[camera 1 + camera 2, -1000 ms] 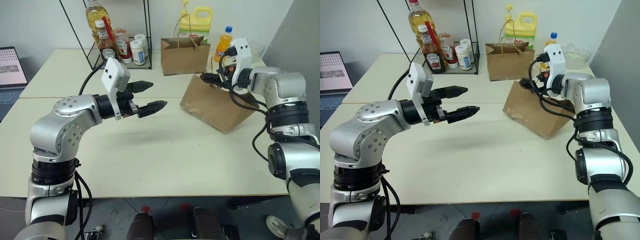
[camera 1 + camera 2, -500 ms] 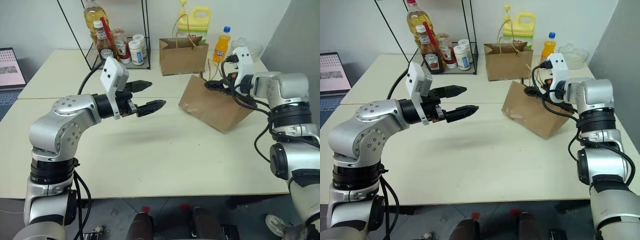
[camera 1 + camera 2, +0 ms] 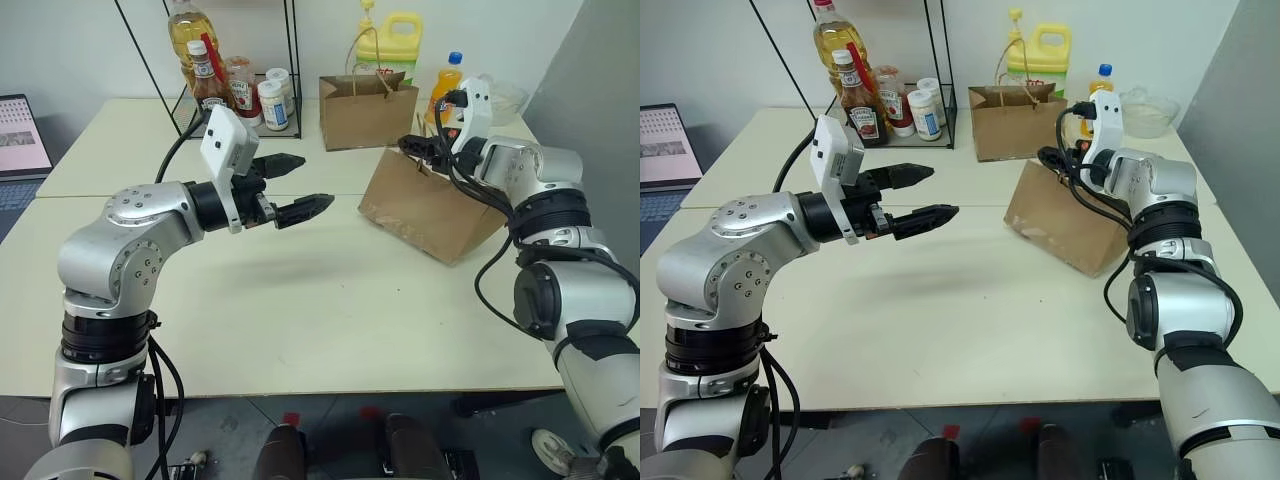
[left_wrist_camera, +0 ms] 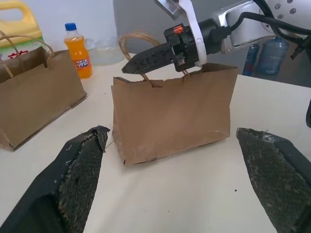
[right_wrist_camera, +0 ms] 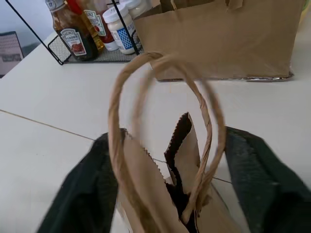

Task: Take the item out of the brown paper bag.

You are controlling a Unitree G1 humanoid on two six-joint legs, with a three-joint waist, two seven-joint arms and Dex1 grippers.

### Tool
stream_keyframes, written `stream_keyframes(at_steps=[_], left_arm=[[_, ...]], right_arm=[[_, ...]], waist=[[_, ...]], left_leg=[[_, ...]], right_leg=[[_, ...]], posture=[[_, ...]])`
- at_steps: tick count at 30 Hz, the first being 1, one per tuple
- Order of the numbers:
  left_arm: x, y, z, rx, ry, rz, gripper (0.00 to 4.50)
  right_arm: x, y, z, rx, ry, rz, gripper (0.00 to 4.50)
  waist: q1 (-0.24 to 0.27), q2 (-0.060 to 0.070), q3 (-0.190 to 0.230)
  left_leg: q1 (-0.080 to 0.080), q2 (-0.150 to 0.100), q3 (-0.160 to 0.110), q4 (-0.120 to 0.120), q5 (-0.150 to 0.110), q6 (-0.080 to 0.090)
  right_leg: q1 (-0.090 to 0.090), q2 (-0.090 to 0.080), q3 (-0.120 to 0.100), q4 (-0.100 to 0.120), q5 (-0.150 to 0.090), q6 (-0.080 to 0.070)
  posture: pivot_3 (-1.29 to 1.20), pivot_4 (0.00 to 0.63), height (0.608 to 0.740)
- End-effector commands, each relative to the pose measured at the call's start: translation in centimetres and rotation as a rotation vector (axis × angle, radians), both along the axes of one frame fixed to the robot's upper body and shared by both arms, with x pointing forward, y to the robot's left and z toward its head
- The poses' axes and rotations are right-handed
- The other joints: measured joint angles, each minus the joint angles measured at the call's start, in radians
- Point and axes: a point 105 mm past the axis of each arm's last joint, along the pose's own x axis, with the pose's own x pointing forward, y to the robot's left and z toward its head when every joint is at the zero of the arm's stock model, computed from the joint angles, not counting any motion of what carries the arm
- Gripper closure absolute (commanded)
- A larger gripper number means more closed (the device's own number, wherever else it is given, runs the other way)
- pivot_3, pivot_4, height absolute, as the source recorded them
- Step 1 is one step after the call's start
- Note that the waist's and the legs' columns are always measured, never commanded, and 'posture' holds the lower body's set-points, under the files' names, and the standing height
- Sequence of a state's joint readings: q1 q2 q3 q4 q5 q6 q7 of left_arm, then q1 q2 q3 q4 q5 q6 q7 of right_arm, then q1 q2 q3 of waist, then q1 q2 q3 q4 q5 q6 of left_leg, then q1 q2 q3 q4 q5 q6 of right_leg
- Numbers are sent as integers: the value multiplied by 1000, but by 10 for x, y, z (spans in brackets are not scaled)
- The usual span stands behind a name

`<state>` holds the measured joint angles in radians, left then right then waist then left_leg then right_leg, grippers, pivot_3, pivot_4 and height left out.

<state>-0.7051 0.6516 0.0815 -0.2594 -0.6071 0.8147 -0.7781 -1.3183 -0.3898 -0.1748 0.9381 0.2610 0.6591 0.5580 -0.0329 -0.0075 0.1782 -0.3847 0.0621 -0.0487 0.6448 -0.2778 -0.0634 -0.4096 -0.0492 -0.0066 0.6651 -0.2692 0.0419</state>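
While the right claw (image 4: 146, 56) hovers at the top edge of the brown paper bag (image 3: 425, 205), its two black fingers stand apart on either side of the bag's thin tan loop handles (image 5: 160, 131), which rise between them. Whether the fingers touch the handles or the paper cannot be told. Just below this claw the bag's mouth gapes a little, showing a dark slit; the cola bottle cannot be seen, so its place cannot be told from outside.

The bag stands tilted on the cream bench (image 3: 330, 300), its mouth leaning toward the right claw and its creased front face turned toward the left claw (image 3: 290, 187). That left claw is held above the bench, well apart from the bag, pointing at it, with its fingers spread wide and nothing between them.

Beyond the right claw, farther back on the bench, stands a second, neater brown bag (image 3: 368, 108). An orange soda bottle (image 3: 447, 90) with a blue cap stands just behind the right claw, and a yellow jug (image 3: 392, 40) is behind the second bag. Beyond the left claw a black wire rack (image 3: 240, 70) holds ketchup bottles (image 3: 210, 85), white jars (image 3: 275, 100) and a bottle of oil (image 3: 190, 30).
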Motion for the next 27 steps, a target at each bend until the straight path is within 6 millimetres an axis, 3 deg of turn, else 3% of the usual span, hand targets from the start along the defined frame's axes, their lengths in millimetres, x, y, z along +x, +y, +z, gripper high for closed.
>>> stream_keyframes(at_steps=[1, 6, 13, 22, 27], left_arm=[[-4, 2, 11, -8, -49, 5, 0], [-3, 2, 12, -7, -52, 7, 0], [-5, 4, 9, -14, -41, 18, 0], [-24, 22, -3, -67, 14, 105, 0], [-31, 28, -8, -91, 21, 167, 0]], right_arm=[[0, -1, 29, 26, -99, 2, 2748], [1, -1, 31, 30, -115, 0, 4446], [-8, 11, 35, 19, -141, 106, 4446], [-47, 62, 53, 8, -242, 411, 4446], [-55, 96, 49, -10, -255, 514, 4446]], waist=[[0, 0, 0], [0, 0, 0], [0, 0, 0], [-3, 1, 1], [-1, 1, 1]], left_leg=[[0, 0, 0, 0, 0, 0], [0, 0, 0, 0, 0, 0], [0, 0, 0, 0, 0, -1], [0, 0, 0, 0, 0, -1], [0, 0, 0, 0, 0, 0]], right_leg=[[0, 0, 0, 0, 0, 0], [0, 0, 0, 0, 0, 0], [0, 0, 0, 0, 0, 0], [-1, 0, 0, 0, 0, 0], [-1, 0, 0, 2, 0, 0]], posture=[[0, 150, 740], [0, 150, 740], [0, 150, 740], [0, 150, 740], [0, 150, 740]])
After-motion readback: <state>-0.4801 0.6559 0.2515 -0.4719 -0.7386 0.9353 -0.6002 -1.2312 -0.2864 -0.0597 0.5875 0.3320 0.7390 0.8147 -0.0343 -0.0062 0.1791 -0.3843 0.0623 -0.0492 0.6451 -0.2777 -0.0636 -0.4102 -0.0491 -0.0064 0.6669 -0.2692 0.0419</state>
